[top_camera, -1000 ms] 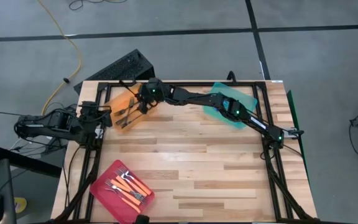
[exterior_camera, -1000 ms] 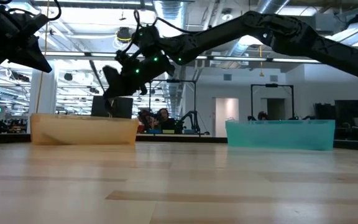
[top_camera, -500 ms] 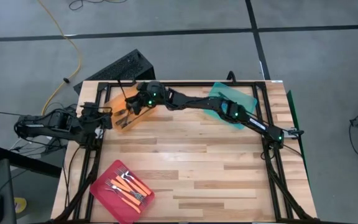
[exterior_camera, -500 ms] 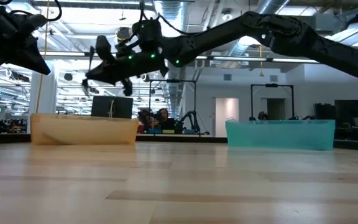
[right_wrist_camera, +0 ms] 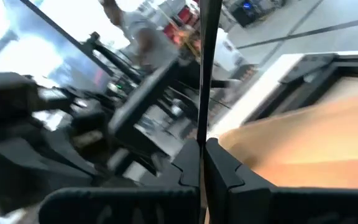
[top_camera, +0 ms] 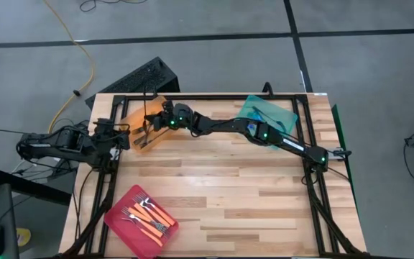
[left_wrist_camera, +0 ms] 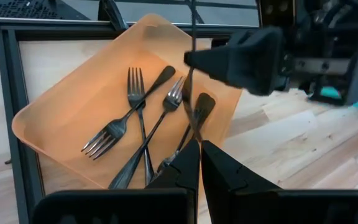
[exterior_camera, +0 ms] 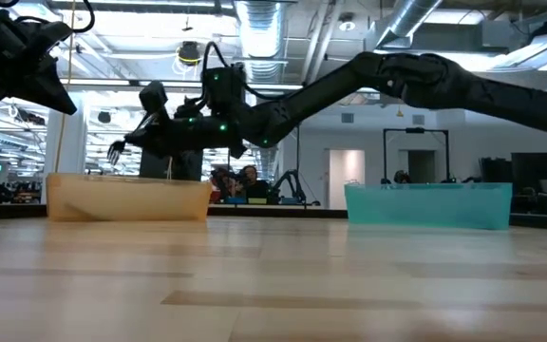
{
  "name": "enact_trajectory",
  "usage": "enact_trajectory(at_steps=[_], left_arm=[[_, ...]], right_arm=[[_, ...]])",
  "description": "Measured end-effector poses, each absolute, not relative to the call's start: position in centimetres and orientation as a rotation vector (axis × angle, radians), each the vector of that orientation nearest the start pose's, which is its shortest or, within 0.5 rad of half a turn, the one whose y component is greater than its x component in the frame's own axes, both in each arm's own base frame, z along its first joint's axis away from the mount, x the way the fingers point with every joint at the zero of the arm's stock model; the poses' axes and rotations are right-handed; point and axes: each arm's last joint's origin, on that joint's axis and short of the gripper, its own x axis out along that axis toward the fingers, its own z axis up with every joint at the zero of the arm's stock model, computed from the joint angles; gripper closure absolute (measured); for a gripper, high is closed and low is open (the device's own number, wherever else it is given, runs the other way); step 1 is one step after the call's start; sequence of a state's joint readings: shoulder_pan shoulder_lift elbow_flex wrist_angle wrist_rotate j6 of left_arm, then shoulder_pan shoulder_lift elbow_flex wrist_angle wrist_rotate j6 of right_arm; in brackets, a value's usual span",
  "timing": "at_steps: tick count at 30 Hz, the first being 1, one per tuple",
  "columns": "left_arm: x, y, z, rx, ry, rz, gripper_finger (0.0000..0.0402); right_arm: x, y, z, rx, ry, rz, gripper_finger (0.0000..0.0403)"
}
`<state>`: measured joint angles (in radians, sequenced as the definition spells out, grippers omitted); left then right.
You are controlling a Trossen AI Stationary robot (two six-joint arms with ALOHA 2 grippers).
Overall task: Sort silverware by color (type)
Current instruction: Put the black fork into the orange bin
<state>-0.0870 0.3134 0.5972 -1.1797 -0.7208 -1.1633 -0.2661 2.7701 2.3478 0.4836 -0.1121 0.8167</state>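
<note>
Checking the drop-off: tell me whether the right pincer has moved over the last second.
Yes. In the low view the right pincer, shut on a dark fork, has swung to the left and now hangs over the orange tray, nearer its left end.

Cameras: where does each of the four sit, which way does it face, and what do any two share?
High: overhead, straight down; both arms, orange tray, teal tray, pink tray.
Low: table height, level into the room; right gripper holds a fork above the orange tray.
Left wrist: past its own shut fingers, down into the orange tray.
Right wrist: along its shut fingers and the fork.
Shared: high, low and left wrist all show the orange tray.
</note>
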Motion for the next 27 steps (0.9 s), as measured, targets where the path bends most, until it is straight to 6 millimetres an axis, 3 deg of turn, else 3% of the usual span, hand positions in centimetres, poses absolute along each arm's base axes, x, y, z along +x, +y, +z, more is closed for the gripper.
enact_trajectory(at_steps=[8, 17, 27], left_arm=[[4.4, 1.6, 24.1, -0.692, 0.383, 0.979, 0.0401], [4.3, 1.6, 24.1, -0.678, 0.381, 0.994, 0.0401], [4.3, 1.6, 24.1, -0.671, 0.371, 1.003, 0.0401]], right_arm=[[58.9, -16.0, 15.3, 0.726, -0.050, -0.164, 0.0380], [58.8, -16.0, 15.5, 0.472, 0.065, -0.181, 0.0380], [58.8, -15.2, 14.4, 0.179, 0.217, -0.248, 0.0380]])
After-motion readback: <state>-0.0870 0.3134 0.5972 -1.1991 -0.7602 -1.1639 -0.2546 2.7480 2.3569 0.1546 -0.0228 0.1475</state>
